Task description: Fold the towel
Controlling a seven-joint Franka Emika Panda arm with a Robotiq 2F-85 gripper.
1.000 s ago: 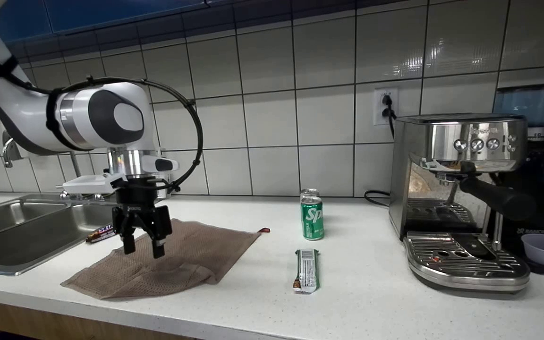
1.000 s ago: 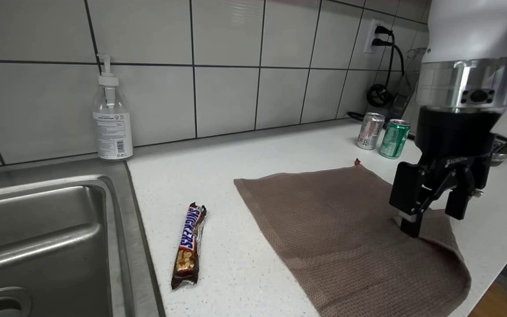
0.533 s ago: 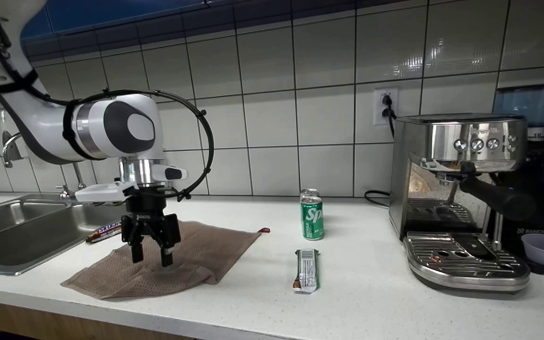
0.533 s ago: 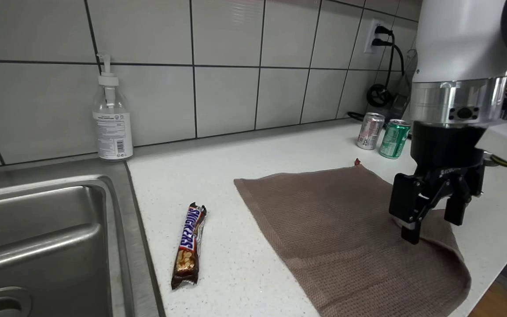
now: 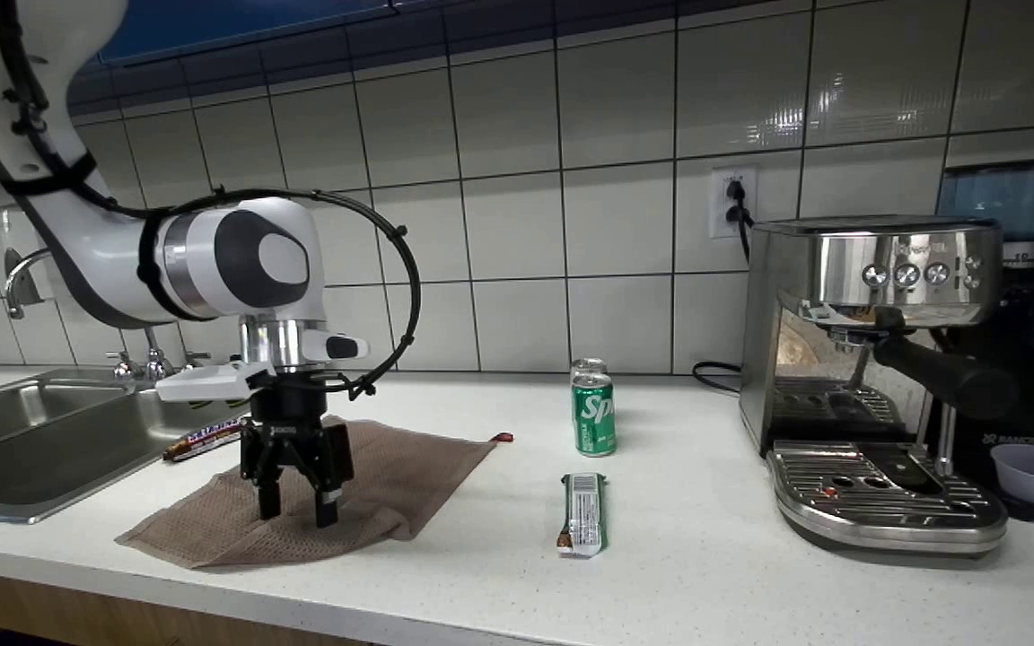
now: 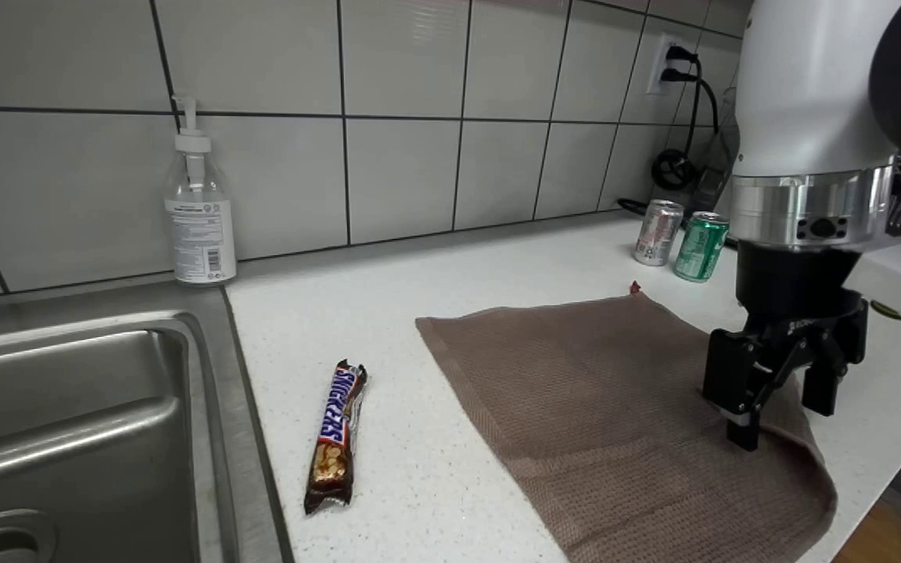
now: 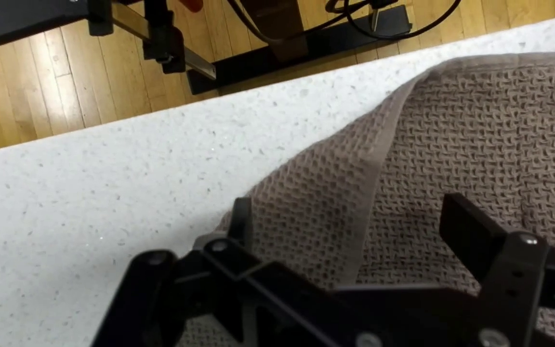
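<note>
In an exterior view, a green aluminium can (image 5: 594,420), a silver can (image 5: 588,366) behind it, and a green-and-white wrapped bar (image 5: 583,516) occupy the white speckled bench (image 5: 705,565) between a thin brown cloth towel (image 5: 382,484) and a stainless-steel espresso machine (image 5: 907,251). A white-and-grey jointed arm (image 5: 127,278) reaches in from the upper left, bent at the wrist, its black fingers (image 5: 327,511) pointing down over the towel, which lies spread and creased on the bench. In an exterior view, a brown-and-blue wrapped chocolate bar (image 6: 335,438) lies between the grey steel sink (image 6: 224,430) and the towel, and a clear plastic pump bottle (image 6: 200,227) stands by the sink's back corner. In the wrist view, the fingers stand wide apart with the towel's hem between them; whether they touch it cannot be told
</note>
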